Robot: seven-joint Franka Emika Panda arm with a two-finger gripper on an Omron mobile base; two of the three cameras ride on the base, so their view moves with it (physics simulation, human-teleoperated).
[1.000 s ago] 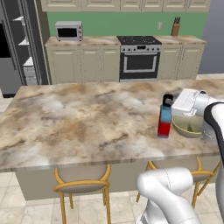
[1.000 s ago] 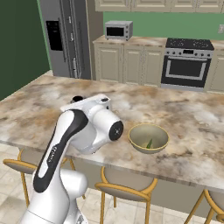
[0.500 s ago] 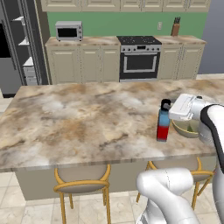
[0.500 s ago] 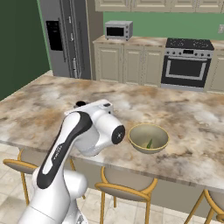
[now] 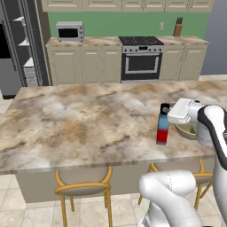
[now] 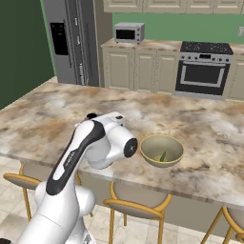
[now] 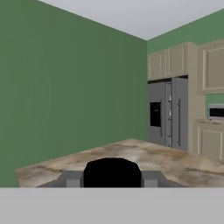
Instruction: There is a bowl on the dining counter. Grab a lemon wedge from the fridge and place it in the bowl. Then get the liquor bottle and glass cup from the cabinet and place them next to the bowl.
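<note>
Lowered since the earlier frames, the tall slim liquor bottle (image 5: 162, 130) with blue shoulders, a red lower body and a black cap is now being shown standing upright with its base on the long beige-brown marbled dining counter (image 5: 88, 119), near the front edge and just to the left of the wide round olive-tan bowl (image 5: 186, 130). Its upper part is being clasped from the side by the two-finger gripper (image 5: 167, 116) of the white arm, the jaws being held partly apart around the neck; in the hand view the black cap (image 7: 112, 172) is being seen between the two grey fingertips (image 7: 70, 178). In the right base view the bowl (image 6: 162, 150) is being shown close beside the arm's wrist, and a tiny yellow-green lemon wedge (image 6: 163, 156) is lying inside it. A tall grey two-door fridge (image 6: 71, 42) with a black dispenser panel is standing at the far left of the kitchen, well apart from the counter.
</note>
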